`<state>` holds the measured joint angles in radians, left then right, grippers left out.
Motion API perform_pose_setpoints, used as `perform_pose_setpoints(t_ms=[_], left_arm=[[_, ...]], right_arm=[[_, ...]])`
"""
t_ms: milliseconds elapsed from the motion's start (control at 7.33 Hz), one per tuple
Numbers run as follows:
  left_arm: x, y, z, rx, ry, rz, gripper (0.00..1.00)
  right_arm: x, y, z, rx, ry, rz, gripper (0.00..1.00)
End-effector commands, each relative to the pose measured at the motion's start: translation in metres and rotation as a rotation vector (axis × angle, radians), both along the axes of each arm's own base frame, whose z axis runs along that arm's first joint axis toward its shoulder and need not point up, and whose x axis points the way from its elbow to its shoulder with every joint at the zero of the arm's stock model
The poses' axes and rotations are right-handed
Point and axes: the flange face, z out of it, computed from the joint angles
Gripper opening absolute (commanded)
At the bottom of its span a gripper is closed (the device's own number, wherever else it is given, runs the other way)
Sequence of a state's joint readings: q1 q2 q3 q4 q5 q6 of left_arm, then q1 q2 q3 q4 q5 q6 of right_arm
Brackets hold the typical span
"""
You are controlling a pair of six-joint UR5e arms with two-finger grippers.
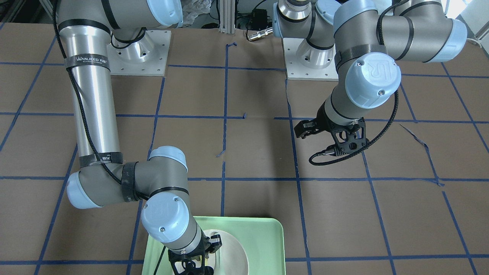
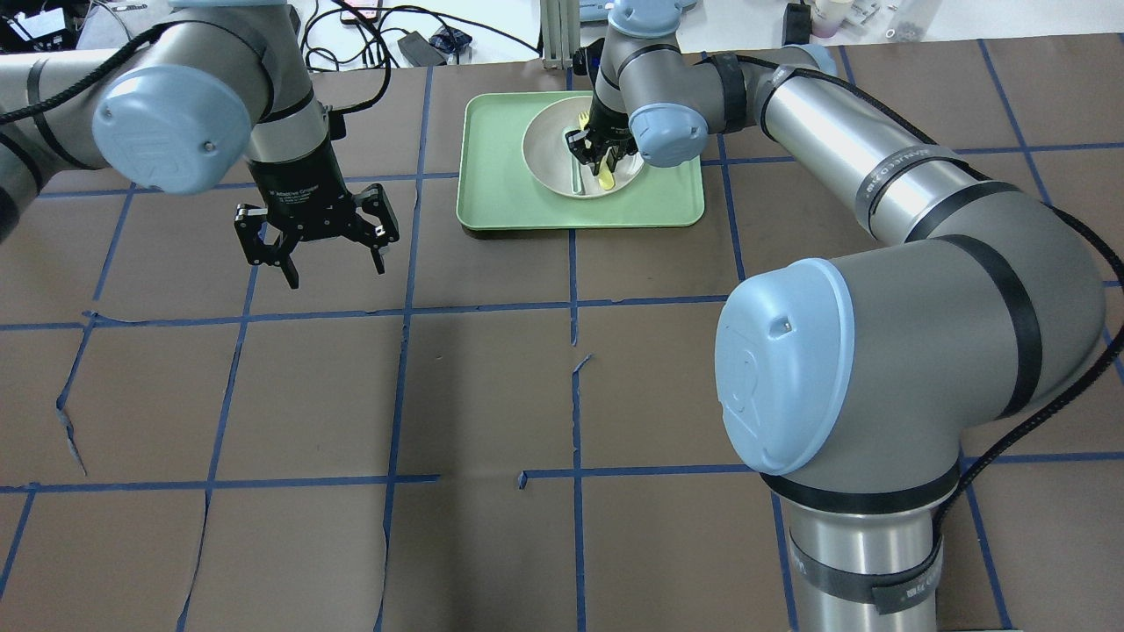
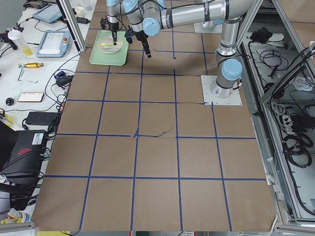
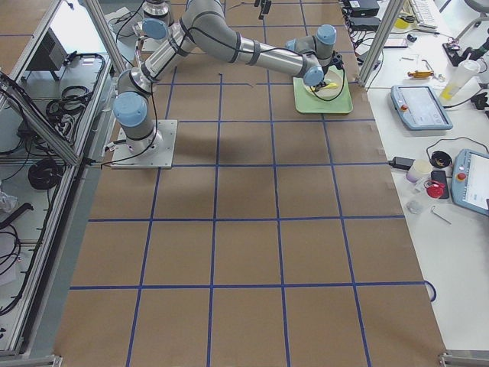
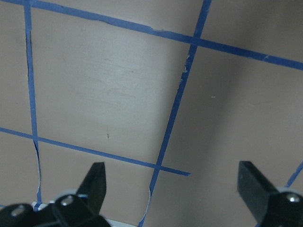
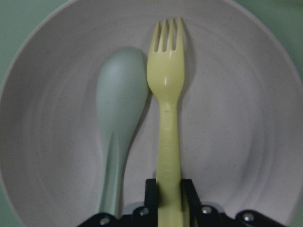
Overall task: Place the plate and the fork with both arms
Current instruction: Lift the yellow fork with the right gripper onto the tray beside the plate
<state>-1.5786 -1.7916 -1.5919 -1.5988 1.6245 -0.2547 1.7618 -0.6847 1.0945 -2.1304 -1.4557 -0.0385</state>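
- Right wrist-mounted view: I am seeing the right claw (image 6: pixel 169 195) clamping the handle of the fork (image 6: pixel 168 94), which is sitting within the plate (image 6: pixel 236 123), touching the spoon (image 6: pixel 120 99) (lifted or resting, I cannot tell).
- The plate is lying on the green tray (image 2: pixel 492 202); nothing is looking placed yet.
- The left claw (image 2: pixel 335 272) is hanging spread and empty over the worktop (image 2: pixel 439 395), well apart from the tray; I am judging the plate pickup undone.
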Motion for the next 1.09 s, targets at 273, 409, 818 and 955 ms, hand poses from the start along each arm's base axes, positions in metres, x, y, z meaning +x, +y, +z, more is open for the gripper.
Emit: perform_pose_setpoints(t_ms=[273, 409, 818, 955], left_arm=[[0.0, 0.0, -0.003, -0.004, 0.002, -0.009, 1.0], [0.0, 0.0, -0.003, -0.004, 0.003, -0.01, 1.0], [0.001, -0.002, -0.006, -0.004, 0.004, -0.012, 1.0], [0.0, -0.002, -0.006, -0.004, 0.004, -0.013, 1.0]], right_arm=[[0.001, 0.001, 0.017, -0.005, -0.023, -0.077, 0.0], [0.0, 0.003, 0.027, -0.006, -0.028, -0.095, 0.0], [0.001, 0.004, 0.029, 0.001, -0.034, -0.132, 0.0], [0.0, 0.005, 0.052, -0.025, -0.036, -0.144, 0.0]])
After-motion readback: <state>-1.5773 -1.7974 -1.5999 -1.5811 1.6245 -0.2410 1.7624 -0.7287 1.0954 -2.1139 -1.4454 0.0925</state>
